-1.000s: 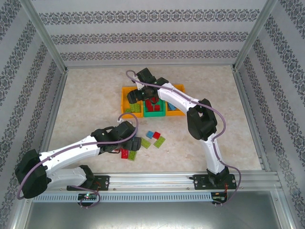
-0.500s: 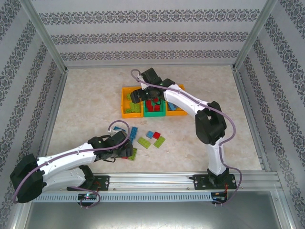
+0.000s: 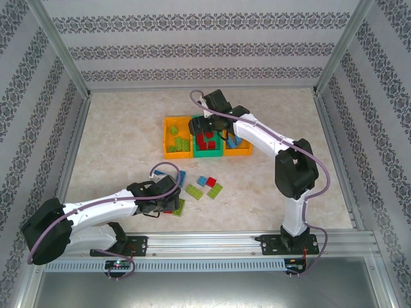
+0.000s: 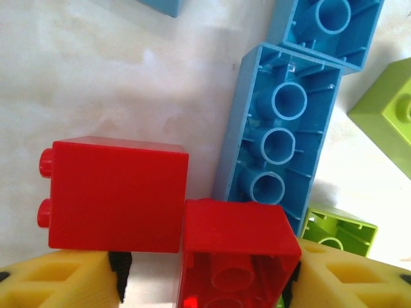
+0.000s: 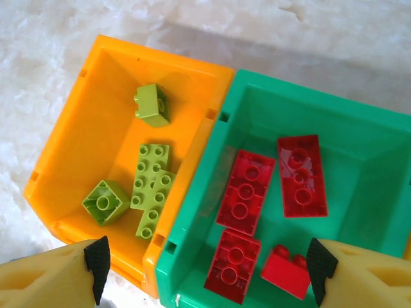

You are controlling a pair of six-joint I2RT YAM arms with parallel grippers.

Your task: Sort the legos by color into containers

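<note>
Bricks in red, blue and lime green are split between the table point(image 3: 115, 141) and a row of three bins. Near the front edge, the left gripper point(image 4: 205, 277) is down over a loose cluster. Its yellow fingers point(image 4: 58, 282) stand on either side of a red brick point(image 4: 234, 250) that lies hollow side up. One finger touches that brick, and a gap shows between the other pad and the brick's side, so the jaws are partly spread and not pinching it. A second red brick point(image 4: 115, 196) lies on its side just beside the first, touching its corner. A long blue brick point(image 4: 279, 135) lies upside down just beyond them. A lime green brick point(image 4: 388, 122) sits at its far side.

From above, a few more loose bricks point(image 3: 201, 181) lie on the table just past this cluster.

The right gripper point(image 5: 209, 268) hovers above the bins, its fingers spread wide with nothing between them. Below it, the orange bin point(image 5: 70, 147) holds four green bricks point(image 5: 149, 173). The green bin point(image 5: 270, 109) joined to it holds four red bricks point(image 5: 245, 191). From above, the other orange bin point(image 3: 243, 153) at the end of the row shows something blue, partly hidden by the right arm point(image 3: 263, 131).
</note>
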